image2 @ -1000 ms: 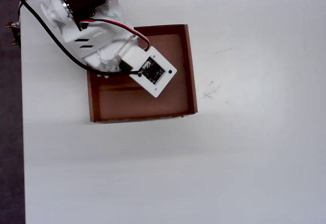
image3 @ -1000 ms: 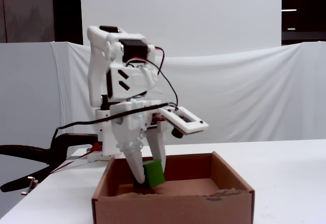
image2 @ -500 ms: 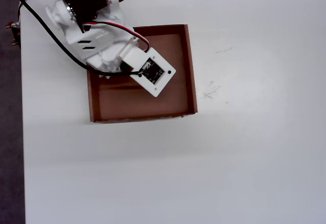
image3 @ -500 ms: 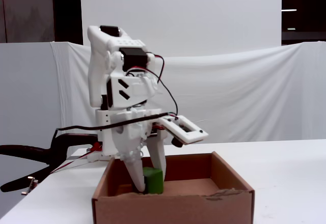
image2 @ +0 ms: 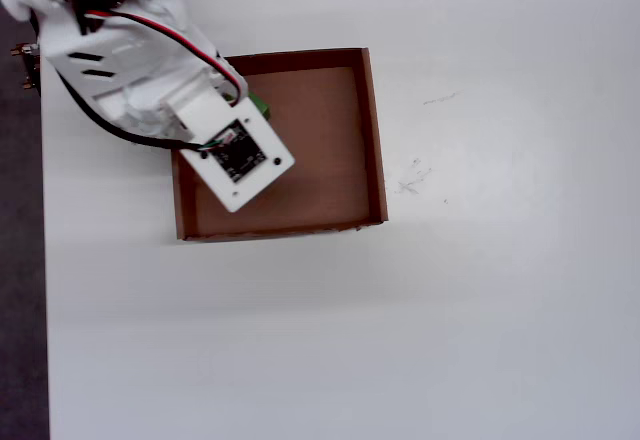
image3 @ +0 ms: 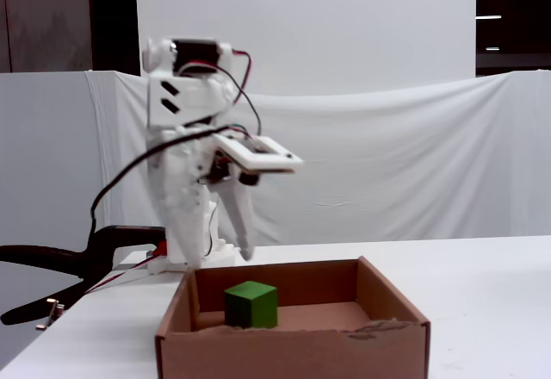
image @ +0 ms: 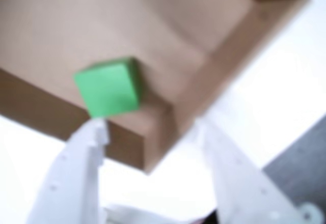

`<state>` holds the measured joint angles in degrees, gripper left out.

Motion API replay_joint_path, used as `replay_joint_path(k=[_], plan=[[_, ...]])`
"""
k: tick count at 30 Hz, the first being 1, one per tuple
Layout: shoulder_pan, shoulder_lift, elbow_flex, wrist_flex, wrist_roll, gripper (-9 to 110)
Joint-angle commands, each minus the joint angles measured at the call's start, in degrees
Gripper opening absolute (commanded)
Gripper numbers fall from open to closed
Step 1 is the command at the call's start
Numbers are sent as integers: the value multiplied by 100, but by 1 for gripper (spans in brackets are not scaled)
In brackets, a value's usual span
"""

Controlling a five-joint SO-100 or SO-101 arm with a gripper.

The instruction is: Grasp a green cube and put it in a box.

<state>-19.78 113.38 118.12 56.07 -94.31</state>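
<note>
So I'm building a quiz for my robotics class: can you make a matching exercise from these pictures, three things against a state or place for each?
Things:
1. green cube
2. box
3. gripper

States or places:
A. raised above the box, fingers apart and holding nothing
B. standing on the white table, open at the top
C. resting on the cardboard floor near a corner

Pairs: 1-C, 2-B, 3-A

A white table [image2: 500,310] (faintly scuffed) stands before a draped white cloth [image3: 387,164] backdrop.
</note>
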Motion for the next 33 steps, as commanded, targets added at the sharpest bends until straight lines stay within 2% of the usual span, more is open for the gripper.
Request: replay_joint_path(k=[1, 9, 15, 26, 33], plan=[[668, 1213, -79, 483, 26, 24], [2285, 3990, 2136, 1354, 527, 24], [2839, 5537, 3630, 1661, 1160, 24], [3076, 6873, 4518, 1767, 2224, 24], [3111, 6908, 5221, 1441, 2399, 24]])
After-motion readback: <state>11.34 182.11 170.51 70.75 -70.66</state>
